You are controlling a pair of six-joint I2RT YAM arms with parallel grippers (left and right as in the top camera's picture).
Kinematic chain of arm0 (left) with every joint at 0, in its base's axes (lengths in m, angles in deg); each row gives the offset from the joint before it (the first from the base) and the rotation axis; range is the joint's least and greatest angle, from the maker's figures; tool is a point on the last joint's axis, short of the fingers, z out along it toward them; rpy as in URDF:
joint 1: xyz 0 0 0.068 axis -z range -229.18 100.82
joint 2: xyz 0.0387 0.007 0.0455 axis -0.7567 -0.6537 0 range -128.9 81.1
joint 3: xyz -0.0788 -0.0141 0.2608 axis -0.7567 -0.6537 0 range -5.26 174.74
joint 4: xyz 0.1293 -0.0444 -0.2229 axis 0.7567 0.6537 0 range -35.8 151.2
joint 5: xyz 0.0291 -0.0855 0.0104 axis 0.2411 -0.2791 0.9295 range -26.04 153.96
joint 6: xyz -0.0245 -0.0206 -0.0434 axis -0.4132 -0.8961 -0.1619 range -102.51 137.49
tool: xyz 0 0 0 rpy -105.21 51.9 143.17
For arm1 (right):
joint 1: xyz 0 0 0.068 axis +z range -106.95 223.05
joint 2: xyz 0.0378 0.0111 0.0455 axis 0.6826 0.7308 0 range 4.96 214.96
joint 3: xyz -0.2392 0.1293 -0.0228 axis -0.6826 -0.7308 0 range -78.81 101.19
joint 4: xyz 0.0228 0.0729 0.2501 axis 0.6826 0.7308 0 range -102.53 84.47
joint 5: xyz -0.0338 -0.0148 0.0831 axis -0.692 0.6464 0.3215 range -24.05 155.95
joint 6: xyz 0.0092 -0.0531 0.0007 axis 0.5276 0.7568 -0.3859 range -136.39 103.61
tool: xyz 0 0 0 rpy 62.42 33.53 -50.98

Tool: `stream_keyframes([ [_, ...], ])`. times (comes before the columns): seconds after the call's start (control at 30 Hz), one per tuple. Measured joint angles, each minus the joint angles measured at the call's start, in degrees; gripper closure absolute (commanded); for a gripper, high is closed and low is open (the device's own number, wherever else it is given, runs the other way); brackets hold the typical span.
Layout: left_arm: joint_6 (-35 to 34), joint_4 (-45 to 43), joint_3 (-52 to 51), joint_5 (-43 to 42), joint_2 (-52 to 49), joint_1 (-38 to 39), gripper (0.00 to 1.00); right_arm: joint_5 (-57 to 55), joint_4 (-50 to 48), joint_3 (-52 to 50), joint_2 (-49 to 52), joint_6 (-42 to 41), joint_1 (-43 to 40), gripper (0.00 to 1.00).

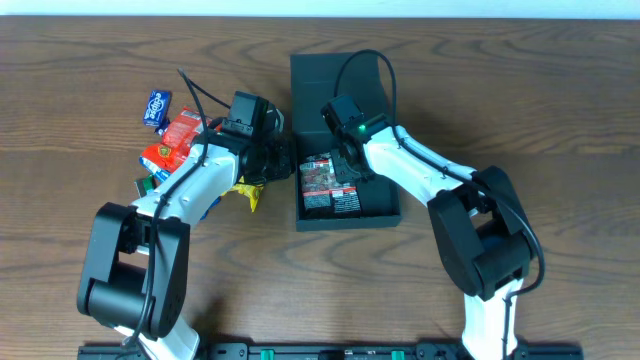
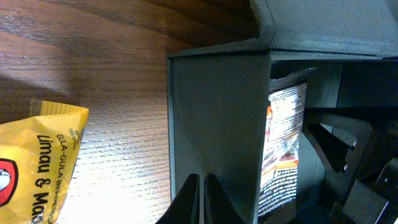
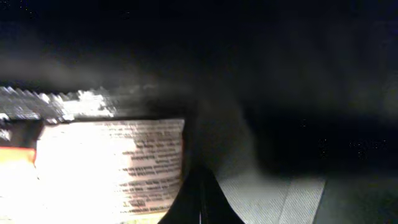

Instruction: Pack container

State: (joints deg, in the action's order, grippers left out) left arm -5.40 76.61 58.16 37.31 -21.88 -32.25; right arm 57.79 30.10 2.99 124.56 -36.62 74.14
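While the left gripper point(image 2: 200, 198), jaws pinched shut, sits at the left wall of the container point(image 1: 346, 219), the right gripper point(image 3: 200, 196), likewise closed, hangs inside over packets point(image 1: 330, 188).

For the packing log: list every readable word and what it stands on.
"GULA-GULA": yellow packet, rest of the line unclear.
"Limau & Ma", cut off: same packet.
Print on the packet inside the container: too blurred.
Table packets, overhead: too small.
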Motion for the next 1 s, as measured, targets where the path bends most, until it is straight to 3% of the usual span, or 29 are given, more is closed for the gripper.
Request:
stream_keyframes([
  [0.5, -0.9, 0.0, 0.0, 0.0, 0.0, 0.0, 0.94, 1.2, 1.2, 0.3, 0.0, -1.3, 0.7, 0.98],
  [0.73, -0.9, 0.0, 0.0, 0.0, 0.0, 0.0, 0.94, 0.5, 6.2, 4.7, -0.8, -1.2, 1.5, 0.98],
  [1.0, -0.8, 0.0, 0.0, 0.0, 0.0, 0.0, 0.94, -2.3, 13.4, 9.6, -15.2, 0.0, -1.0, 0.98],
])
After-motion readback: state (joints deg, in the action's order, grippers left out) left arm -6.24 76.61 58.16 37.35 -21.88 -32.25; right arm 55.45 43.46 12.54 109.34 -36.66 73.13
